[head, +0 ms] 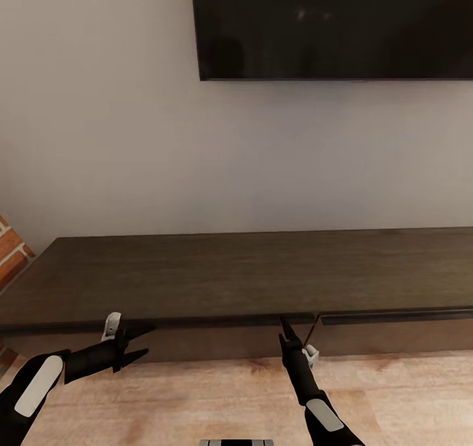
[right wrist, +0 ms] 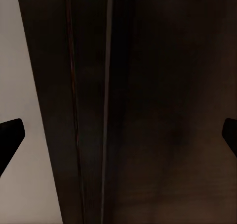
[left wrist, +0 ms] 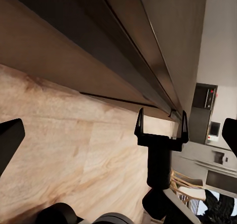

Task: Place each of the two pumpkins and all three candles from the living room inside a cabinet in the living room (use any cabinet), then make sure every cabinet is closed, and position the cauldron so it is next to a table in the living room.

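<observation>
Between the fingertips of both grippers nothing is held: the left gripper [head: 139, 342] lies on its side at about seven o'clock in the head view, its two black fingers spread apart and pointing toward the lower front of the cabinet [head: 249, 272], close to it but not touching. The right gripper [head: 294, 324], at about five o'clock, points straight at the thin dark seam under the cabinet's top slab, its slender fingers parted and released, their tips at or just short of the front edge; from the left wrist view the same right gripper [left wrist: 161, 126] shows as a black fork with both prongs wide, reaching up to that edge. Seen from the right wrist, the cabinet [right wrist: 148, 105] is a flat dark-brown wood surface with fine vertical seams. The unit is long and low, matte brown with faint grain, its handle-less fronts shut flush, so its inside cannot be seen. Below it runs a pale wood-plank floor [head: 197, 393] with streaky grain. Above, at twelve to one o'clock, a flat black screen [head: 335, 25] hangs on a plain grey wall [head: 98, 137], and at nine o'clock a corner of red brick [head: 10, 252] shows.
</observation>
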### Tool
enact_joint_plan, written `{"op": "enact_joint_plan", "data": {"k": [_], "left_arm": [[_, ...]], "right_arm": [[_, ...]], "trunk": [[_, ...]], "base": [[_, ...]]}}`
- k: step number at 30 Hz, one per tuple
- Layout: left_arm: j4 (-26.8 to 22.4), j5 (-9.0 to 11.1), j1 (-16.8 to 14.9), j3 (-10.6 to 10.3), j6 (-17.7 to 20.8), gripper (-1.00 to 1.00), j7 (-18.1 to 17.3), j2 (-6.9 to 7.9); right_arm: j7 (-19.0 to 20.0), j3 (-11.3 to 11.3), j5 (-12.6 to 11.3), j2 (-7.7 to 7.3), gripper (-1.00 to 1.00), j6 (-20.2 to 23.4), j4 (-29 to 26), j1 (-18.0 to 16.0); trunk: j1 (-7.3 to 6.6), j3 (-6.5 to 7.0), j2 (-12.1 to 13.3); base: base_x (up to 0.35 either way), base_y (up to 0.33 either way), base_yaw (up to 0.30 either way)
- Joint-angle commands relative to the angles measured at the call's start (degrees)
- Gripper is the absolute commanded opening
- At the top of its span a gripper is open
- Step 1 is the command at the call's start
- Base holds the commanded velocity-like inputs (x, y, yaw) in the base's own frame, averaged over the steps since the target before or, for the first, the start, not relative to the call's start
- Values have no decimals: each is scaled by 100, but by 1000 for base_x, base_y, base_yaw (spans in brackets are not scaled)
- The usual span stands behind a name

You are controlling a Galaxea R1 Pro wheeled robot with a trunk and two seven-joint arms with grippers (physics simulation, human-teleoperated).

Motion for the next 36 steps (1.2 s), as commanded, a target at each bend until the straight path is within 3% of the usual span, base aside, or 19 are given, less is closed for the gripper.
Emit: {"op": "enact_joint_plan", "data": {"k": [1,26,27,36], "left_arm": [[0,0,0,-1,0,100,0,0],[0,0,0,-5,0,100,0,0],[0,0,0,-6,0,100,0,0],[0,0,0,1,0,100,0,0]], "right_arm": [[0,0,1,0,100,0,0,0],[-34,4,3,0,100,-1,0,0],[-34,8,5,0,-100,0,0,0],[-41,10,3,9,-100,0,0,0]], "trunk": [[0,0,0],[0,0,0],[0,0,0],[0,0,0]], "base": [[3,0,0],[0,0,0],[0,0,0],[-11,48,0]]}}
